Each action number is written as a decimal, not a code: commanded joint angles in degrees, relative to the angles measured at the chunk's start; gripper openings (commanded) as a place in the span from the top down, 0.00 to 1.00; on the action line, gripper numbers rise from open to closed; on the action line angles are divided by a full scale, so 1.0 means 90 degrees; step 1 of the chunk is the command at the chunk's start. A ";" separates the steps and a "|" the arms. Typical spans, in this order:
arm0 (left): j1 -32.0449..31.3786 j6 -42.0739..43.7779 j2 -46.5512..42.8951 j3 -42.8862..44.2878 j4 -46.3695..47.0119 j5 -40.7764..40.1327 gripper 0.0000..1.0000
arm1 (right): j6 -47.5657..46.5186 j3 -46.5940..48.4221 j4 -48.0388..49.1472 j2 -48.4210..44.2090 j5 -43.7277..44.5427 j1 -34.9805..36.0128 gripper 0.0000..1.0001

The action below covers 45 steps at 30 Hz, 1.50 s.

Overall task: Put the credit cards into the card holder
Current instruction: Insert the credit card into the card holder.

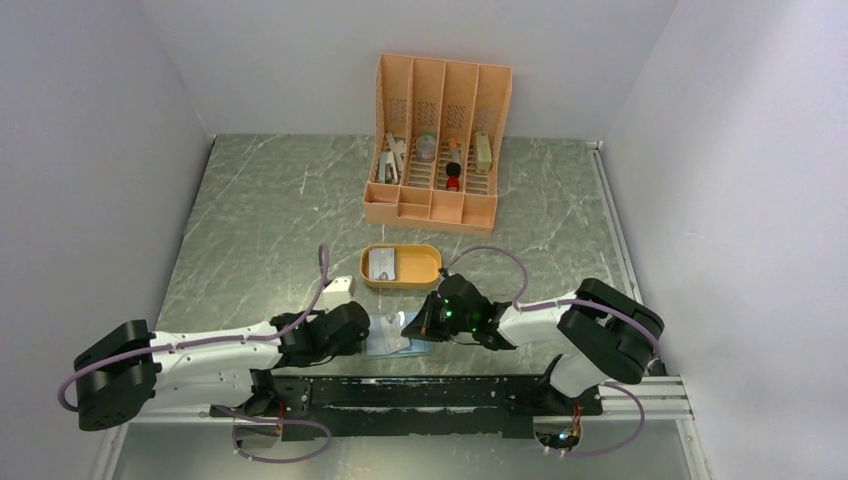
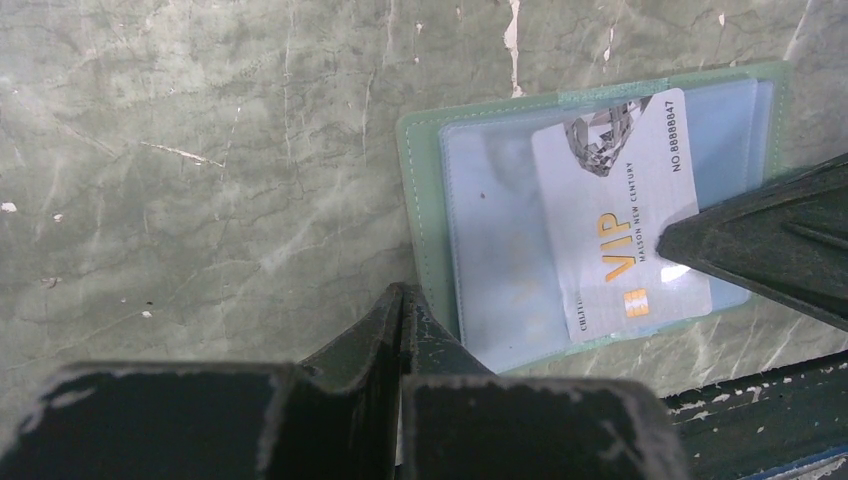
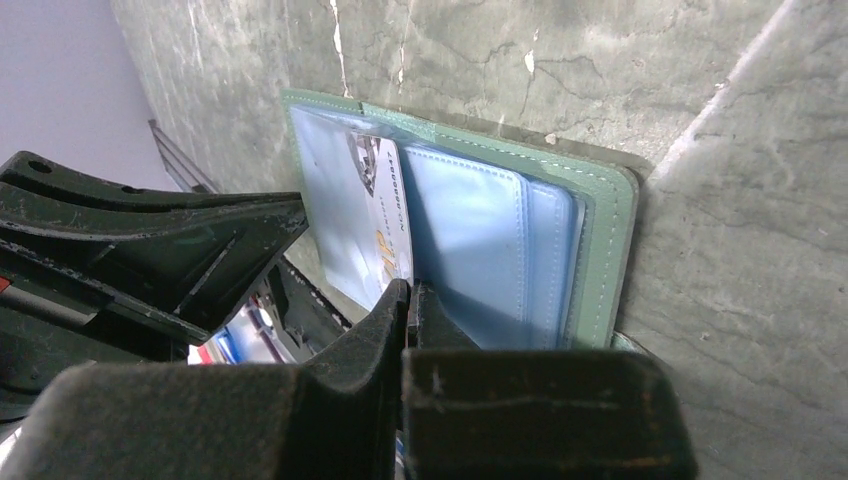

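Walls (image 1: 90, 150), plain and pale, close in your workspace on three sides. The table (image 1: 260, 220) is grey-green with a marble pattern of pale veins, and the wrist views show small white chips in its surface. A black rail (image 1: 440, 392) runs along the near edge, where both arms are bolted.

At the far side stands an orange organizer (image 1: 440, 85) with four slots. The items in it are too small to name. Nearer the middle sits an orange oval tray (image 1: 432, 262) with one loose card (image 1: 381, 264) lying in it; its markings cannot be read. The small white block (image 1: 338, 287) just left of the tray is the camera on your left wrist.

Between the tray and the rail, your two arms meet over the card holder (image 2: 490, 270). It lies open and flat on the table, with a green cover and clear blue-tinted pockets facing up.

Your left gripper (image 2: 400, 310) has its fingers pressed together, tip at the holder's edge. You cannot tell whether it pinches the cover.

Your right gripper (image 3: 405, 305) is closed on the end of a white card (image 2: 615, 220), which lies slanted across a clear pocket. Whether its far end sits inside the pocket is unclear.

The card reads "VIP" in orange, then "MAISON NEW CENTURY", and "NO 88888847" along one edge. It also carries a grey diamond drawing and a gold chip square. A smaller line beside the chip is too blurred to read.
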 commanded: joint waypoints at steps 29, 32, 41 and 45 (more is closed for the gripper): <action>-0.0033 -0.0074 0.0087 -0.0205 -0.0070 0.0470 0.95 | -0.0428 0.0031 -0.1198 -0.0358 0.0940 0.0004 1.00; -0.0031 -0.0068 0.0109 -0.0206 -0.0034 0.0495 0.95 | -0.0456 0.0041 -0.1130 -0.0318 0.0903 -0.0001 1.00; -0.0026 -0.0058 0.0194 -0.0222 0.0111 0.0599 0.95 | -0.0244 -0.0077 -0.0395 -0.0271 0.0422 0.0023 1.00; -0.0026 -0.0058 0.0229 -0.0253 0.0178 0.0636 0.95 | -0.0173 -0.0103 -0.0113 -0.0256 0.0170 0.0040 1.00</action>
